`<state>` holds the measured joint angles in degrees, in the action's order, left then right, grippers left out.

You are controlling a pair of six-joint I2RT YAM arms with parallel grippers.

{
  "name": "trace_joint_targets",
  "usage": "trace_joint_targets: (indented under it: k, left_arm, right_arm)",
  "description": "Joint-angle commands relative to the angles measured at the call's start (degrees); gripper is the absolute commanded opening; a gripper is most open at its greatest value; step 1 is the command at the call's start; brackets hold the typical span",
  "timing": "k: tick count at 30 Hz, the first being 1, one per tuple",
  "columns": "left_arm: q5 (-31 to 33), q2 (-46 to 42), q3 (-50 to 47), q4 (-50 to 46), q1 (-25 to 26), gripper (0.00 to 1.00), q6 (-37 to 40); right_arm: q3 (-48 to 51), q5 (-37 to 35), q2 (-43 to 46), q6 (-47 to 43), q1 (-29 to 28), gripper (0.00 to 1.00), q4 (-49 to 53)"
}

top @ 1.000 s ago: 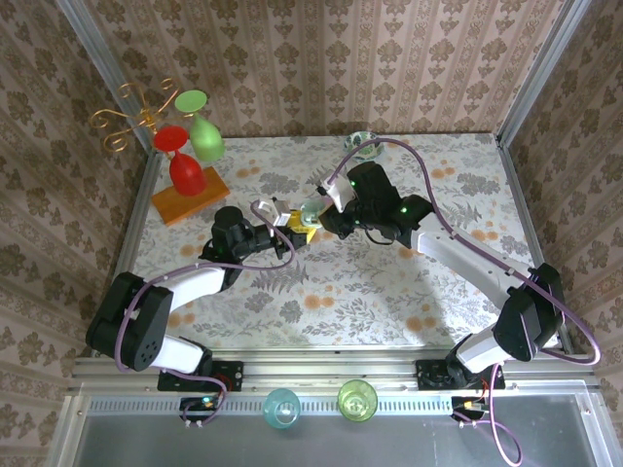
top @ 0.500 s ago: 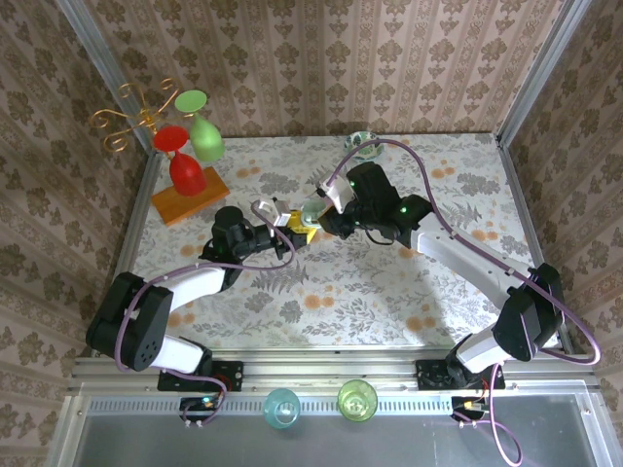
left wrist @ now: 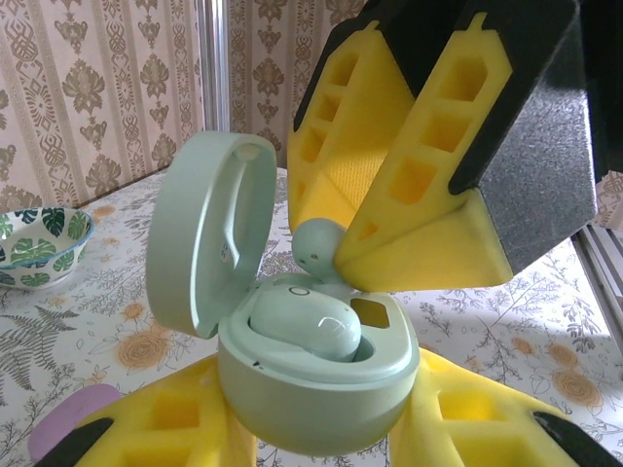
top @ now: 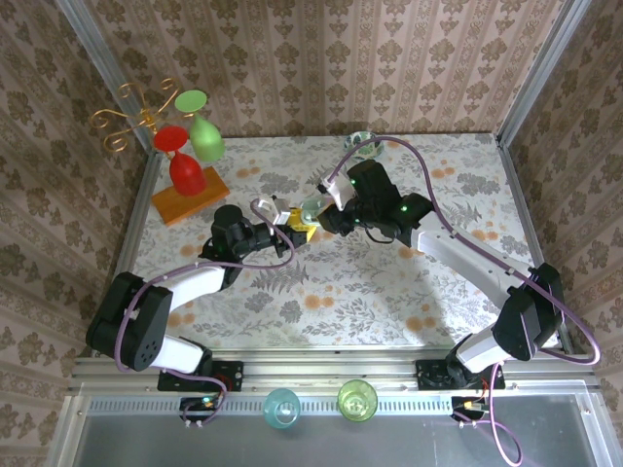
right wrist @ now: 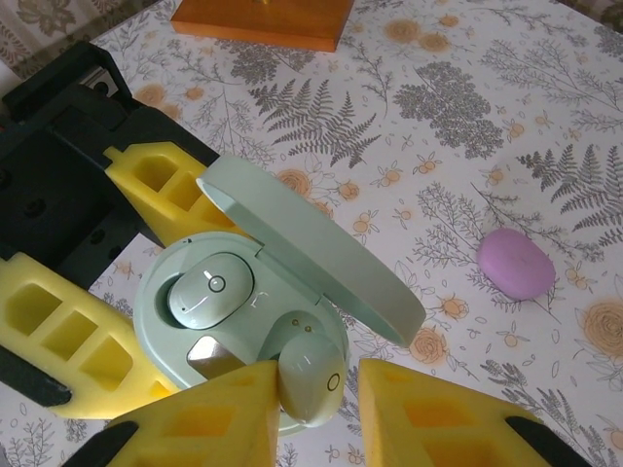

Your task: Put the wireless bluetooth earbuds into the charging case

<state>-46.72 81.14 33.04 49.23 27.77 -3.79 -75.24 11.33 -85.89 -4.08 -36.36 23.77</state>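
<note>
Jaws of my right gripper (right wrist: 319,391) had just slackened off the earbud (right wrist: 310,373), half-seated I judged; my left gripper (left wrist: 321,433) clenched the case (left wrist: 311,381).

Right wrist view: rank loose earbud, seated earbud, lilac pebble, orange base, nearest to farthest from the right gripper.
1. loose earbud, bottom, at the right gripper
2. seated earbud, left, in the case
3. lilac pebble, far right
4. orange base, top edge

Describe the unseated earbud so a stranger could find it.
In the middle of the table, the left fingers hold an open mint-green case. One earbud lies flat in its socket. The wanted earbud stands tilted over the empty socket, between the right fingers.
</note>
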Motion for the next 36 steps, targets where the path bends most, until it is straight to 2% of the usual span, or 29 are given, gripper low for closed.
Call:
trace_joint_targets:
  k: [1,8,18,36]
  left_arm:
    - [-1.19,-0.28,1.53,2.30,0.09,0.26,0.55]
    - [-1.34,-0.37,1.92,2.37,0.10,0.26,0.38]
    - [-1.05,-1.30,1.34,1.74,0.10,0.26,0.54]
    - [-1.03,-0.20,1.08,2.90,0.03,0.26,0.35]
  right_arm:
    - [-0.80,1.60,0.49,1.57,0.41,0.28,-1.71]
    - [-1.99,5.45,-1.00,-0.59,0.58,0.24,0.56]
    - [-2.44,0.75,-1.39,-3.29,0.67,0.25,3.35]
    - [-0.09,4.46,2.75,3.99,2.29,0.45,-2.70]
